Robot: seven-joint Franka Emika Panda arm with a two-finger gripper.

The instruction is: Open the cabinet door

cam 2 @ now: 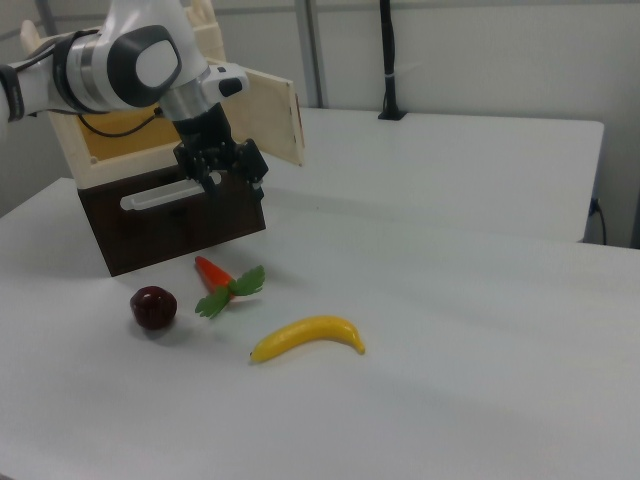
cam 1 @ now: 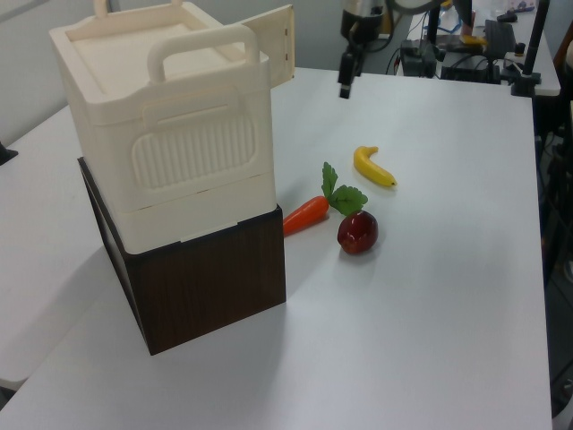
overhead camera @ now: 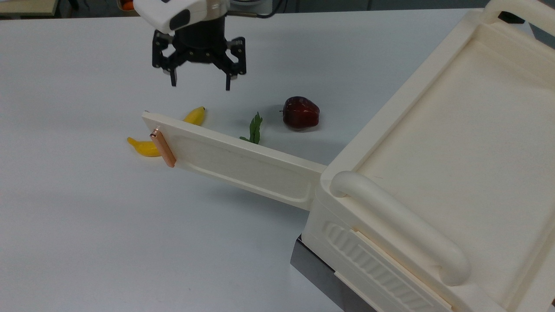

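The cream cabinet door [overhead camera: 243,167] stands swung wide open from the cream cabinet [overhead camera: 455,151], and its copper bar handle [overhead camera: 163,148] sits at the free edge. My gripper [overhead camera: 200,84] hangs open above the table, beyond the door's free end and apart from it, with nothing between its fingers. In the left view the door [cam 1: 269,45] juts out behind the cabinet and the gripper [cam 1: 344,86] is to its right. The right view has the gripper [cam 2: 232,180] in front of the open door [cam 2: 270,120].
A banana [overhead camera: 145,147] lies on the white table partly behind the door's free end. A dark red apple [overhead camera: 301,112] and a carrot [cam 1: 306,213] with green leaves [overhead camera: 255,128] lie near the cabinet. The cabinet rests on a dark brown box [cam 1: 206,287].
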